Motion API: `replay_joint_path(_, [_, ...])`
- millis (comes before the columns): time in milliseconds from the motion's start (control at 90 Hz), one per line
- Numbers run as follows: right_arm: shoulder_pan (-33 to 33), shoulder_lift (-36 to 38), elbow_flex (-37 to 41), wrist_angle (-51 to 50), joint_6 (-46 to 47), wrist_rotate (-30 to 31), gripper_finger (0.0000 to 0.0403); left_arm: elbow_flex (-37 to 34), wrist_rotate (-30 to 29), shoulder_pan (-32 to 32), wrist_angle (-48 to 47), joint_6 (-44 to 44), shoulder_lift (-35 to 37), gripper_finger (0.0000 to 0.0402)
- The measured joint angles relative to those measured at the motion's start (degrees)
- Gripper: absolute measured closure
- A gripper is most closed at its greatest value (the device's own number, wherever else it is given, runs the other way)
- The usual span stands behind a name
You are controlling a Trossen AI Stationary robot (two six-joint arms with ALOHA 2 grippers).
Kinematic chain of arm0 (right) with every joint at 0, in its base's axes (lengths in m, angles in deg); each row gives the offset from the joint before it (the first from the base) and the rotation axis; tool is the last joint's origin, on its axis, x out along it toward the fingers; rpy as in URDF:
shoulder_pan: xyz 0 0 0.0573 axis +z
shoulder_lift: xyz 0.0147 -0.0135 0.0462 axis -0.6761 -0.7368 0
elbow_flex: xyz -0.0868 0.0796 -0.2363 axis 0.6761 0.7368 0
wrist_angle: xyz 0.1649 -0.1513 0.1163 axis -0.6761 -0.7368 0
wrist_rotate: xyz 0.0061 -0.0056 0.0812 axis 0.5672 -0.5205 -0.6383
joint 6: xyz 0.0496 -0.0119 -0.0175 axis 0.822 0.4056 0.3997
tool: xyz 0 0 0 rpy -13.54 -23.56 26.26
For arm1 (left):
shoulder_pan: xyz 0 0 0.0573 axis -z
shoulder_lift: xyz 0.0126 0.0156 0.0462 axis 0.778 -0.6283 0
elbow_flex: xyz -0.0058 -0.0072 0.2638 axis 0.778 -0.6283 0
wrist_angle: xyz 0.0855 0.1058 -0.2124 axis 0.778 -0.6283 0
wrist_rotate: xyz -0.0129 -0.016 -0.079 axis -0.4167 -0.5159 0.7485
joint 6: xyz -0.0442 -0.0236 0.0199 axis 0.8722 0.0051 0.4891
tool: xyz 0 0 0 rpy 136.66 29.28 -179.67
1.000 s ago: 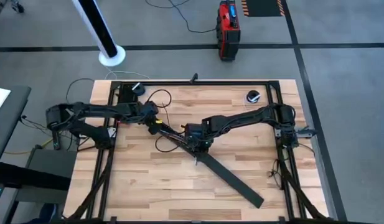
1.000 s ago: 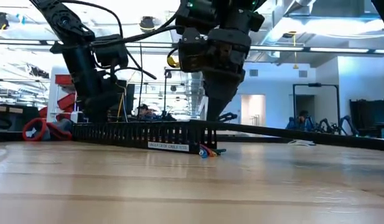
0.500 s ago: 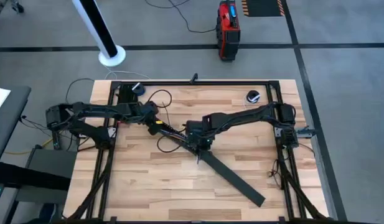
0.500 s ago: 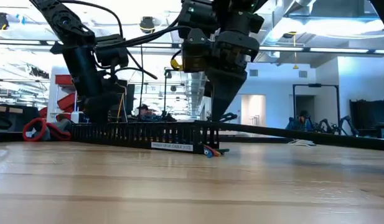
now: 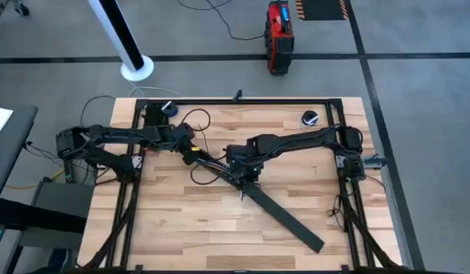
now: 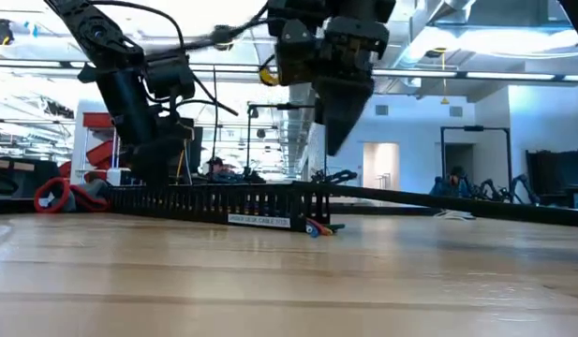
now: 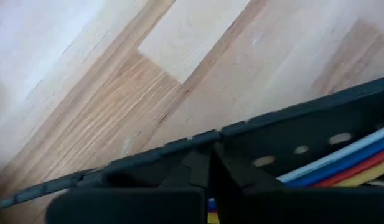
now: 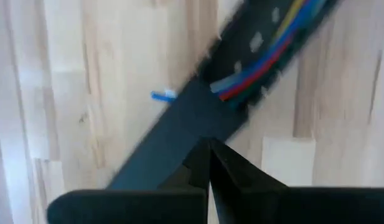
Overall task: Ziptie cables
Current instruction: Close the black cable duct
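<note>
The cables (image 7: 347,160), blue, white, red and yellow, lie inside a long black comb-slotted channel (image 5: 218,170) on the table. Their ends (image 6: 317,227) stick out of its right end, beside a flat black strip (image 5: 284,217). My left gripper (image 7: 210,154) is shut, low at the channel's left end (image 6: 129,197). My right gripper (image 8: 209,144) is shut and hangs clear above the channel's right end (image 6: 307,201), where cables (image 8: 272,53) come out. My left gripper has its shut fingertips (image 7: 201,163) right at the channel's side wall (image 7: 179,149), coming down at a slant. Whether they touch the wall I cannot tell. The channel lies flat on the table.
A small blue piece (image 8: 162,95) lies on the wood next to the flat strip. A black round object (image 5: 309,118) sits at the far right and a thin black cord (image 5: 195,118) loops at the far left. Bare wood lies toward the near edge.
My right gripper has risen from just above the channel's right end, staying shut, and now hangs well clear of it. The channel has slid a little toward the table's right. My left gripper has stayed at the channel's left end.
</note>
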Motion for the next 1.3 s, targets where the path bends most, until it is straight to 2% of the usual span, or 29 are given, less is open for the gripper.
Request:
replay_joint_path(233, [4.1, 0.0, 2.1, 0.4, 14.2, 4.2, 0.0403, 0.0, 6.2, 0.0, 5.9, 0.1, 0.0, 0.0402])
replay_joint_path(411, [6.9, 0.0, 3.6, 6.2, 19.2, 4.6, 0.0403, 0.0, 6.6, 0.0, 6.3, -1.1, 0.0, 0.0401])
replay_joint_path(600, [5.8, 0.0, 4.8, 7.2, 20.8, 6.4, 0.0403, 0.0, 7.8, 0.9, 6.3, -1.1, -1.3, 0.0401])
replay_joint_path(922, [4.1, 0.0, 7.5, 8.3, 19.1, 6.0, 0.0403, 0.3, 8.0, 2.3, 11.6, -0.4, -9.8, 0.0401])
replay_joint_path(1300, [1.6, 0.0, 7.6, 10.9, 14.6, 4.0, 0.0403, 0.1, 8.2, 2.3, 12.6, -0.1, -9.1, 0.0401])
